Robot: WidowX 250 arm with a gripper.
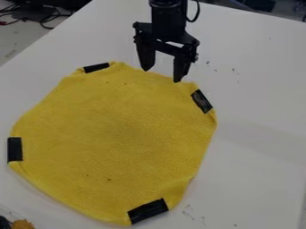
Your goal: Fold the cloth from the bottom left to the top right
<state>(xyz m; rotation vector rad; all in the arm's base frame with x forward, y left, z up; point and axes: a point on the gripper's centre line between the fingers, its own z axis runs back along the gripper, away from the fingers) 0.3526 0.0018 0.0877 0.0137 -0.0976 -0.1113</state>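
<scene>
The gripper (162,75) is hanging wide open, the yellow cloth (119,134) is lying spread on the table (257,179), looking light and floppy, probably wanting a pinch at its left black patch (15,149)!

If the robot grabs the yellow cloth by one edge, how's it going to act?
The cloth will probably flop and sag, since its edges already pucker and curl. It looks thin, so likely light for its spread. The taped corners, like the black tape, may bend a little more stiffly.

A hand could pass over the cloth (116,138), but the claw (161,75) obstructs its top edge.
</scene>
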